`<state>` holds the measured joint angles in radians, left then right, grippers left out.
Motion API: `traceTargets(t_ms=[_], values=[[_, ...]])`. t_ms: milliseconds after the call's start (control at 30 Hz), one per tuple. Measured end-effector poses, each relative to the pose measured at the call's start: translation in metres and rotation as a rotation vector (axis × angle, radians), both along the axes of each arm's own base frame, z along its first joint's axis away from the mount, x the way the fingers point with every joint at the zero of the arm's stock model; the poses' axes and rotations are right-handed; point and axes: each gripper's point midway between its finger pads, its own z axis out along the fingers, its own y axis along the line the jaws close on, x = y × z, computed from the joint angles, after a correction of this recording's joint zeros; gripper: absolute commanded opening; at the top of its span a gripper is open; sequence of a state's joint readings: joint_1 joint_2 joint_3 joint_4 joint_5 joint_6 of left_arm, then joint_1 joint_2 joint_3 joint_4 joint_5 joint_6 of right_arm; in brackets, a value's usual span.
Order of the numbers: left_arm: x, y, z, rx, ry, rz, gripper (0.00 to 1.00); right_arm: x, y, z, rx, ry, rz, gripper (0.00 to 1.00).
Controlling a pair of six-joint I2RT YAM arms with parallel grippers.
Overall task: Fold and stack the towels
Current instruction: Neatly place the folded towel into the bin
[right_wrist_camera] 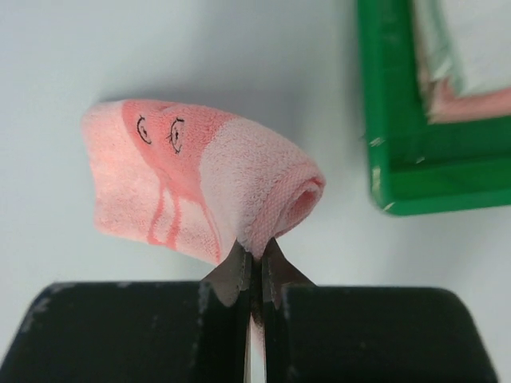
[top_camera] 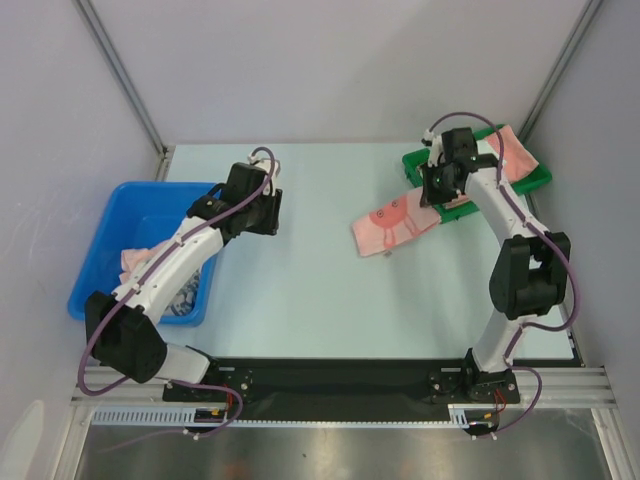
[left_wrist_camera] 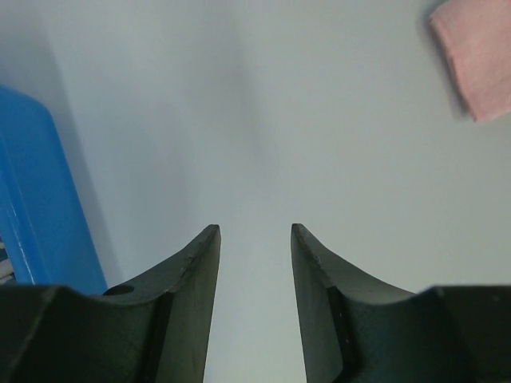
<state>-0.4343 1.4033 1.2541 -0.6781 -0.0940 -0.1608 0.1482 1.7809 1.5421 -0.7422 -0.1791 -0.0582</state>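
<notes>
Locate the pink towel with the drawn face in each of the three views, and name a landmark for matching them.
Top external: pink towel right of centre on the table, left of the green tray.
Left wrist: a pink corner at top right, probably the same towel.
Right wrist: centre, its edge pinched by the right gripper.
Landmark: the green tray, absent from the left wrist view.

Pink towel [right_wrist_camera: 255, 183] is showing fuzzy terry cloth; green tray [right_wrist_camera: 383, 104] is looking glossy, scuffed plastic; bench [right_wrist_camera: 120, 48] is reading smooth, matt.
</notes>
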Motion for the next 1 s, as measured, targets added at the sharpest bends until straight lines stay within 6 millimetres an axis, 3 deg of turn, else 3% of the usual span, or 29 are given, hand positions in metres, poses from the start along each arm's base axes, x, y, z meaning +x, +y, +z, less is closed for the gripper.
traceTargets(t_ms=[333,533,667,800,1000], values=[[0.001,0.005,0.0,0.029,-0.014,-0.017,0.46,0.068,-0.065,0.04,-0.14,-0.088,-0.029,0.0],[0.001,0.007,0.0,0.031,-0.012,-0.015,0.47,0.106,-0.093,0.057,-0.243,-0.151,-0.027,0.0],[0.001,0.006,0.001,0.027,-0.014,-0.025,0.47,0.124,-0.111,0.055,-0.271,-0.177,-0.024,0.0],[0.0,0.004,0.002,0.018,-0.016,-0.036,0.47,0.139,-0.142,0.05,-0.306,-0.19,-0.046,0.0],[0.0,0.003,0.002,0.013,-0.014,-0.041,0.46,0.152,-0.177,0.048,-0.371,-0.214,-0.042,0.0]])
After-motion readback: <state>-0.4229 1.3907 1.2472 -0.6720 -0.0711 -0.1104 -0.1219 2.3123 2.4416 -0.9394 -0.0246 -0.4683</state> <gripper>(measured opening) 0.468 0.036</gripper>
